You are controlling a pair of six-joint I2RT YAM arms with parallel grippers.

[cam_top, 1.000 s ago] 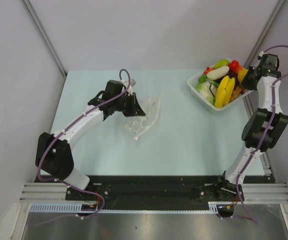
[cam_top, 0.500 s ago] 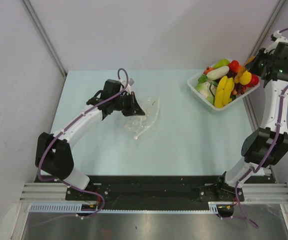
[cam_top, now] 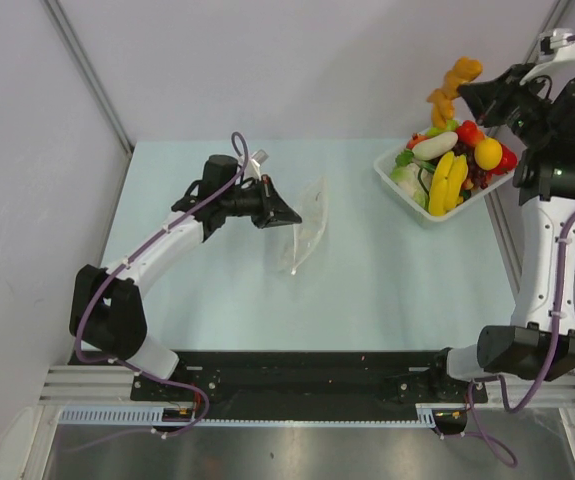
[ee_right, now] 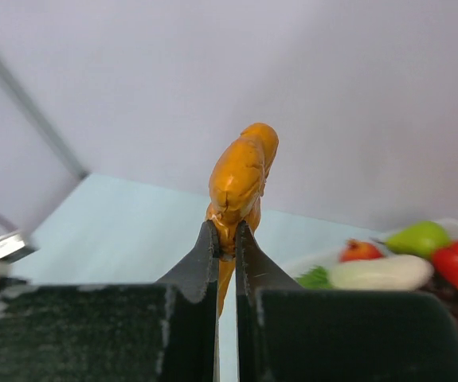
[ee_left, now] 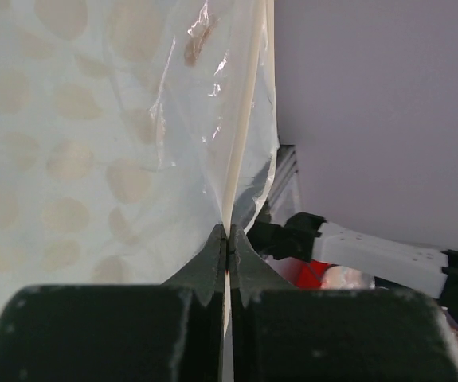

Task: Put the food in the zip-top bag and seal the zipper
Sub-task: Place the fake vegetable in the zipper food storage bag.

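My left gripper (cam_top: 289, 216) is shut on the edge of the clear polka-dotted zip-top bag (cam_top: 307, 226) and holds it up off the table, hanging. In the left wrist view the bag (ee_left: 93, 135) fills the left half, its pale zipper strip (ee_left: 244, 135) running up from my gripper (ee_left: 227, 232). My right gripper (cam_top: 464, 92) is shut on a small orange food piece (cam_top: 451, 85) and holds it high above the white basket (cam_top: 385, 166). In the right wrist view the orange piece (ee_right: 240, 175) sticks up from between the fingers (ee_right: 226, 239).
The basket at the back right holds more toy food: yellow bananas (cam_top: 447, 182), a white radish (cam_top: 434, 146), a lemon (cam_top: 488, 153), red pieces (cam_top: 469, 132) and greens (cam_top: 407, 176). The table's right edge runs beside the basket.
My right gripper has risen out of the basket with the orange piece in it. My left gripper has lifted the bag off the table and moved it slightly right.
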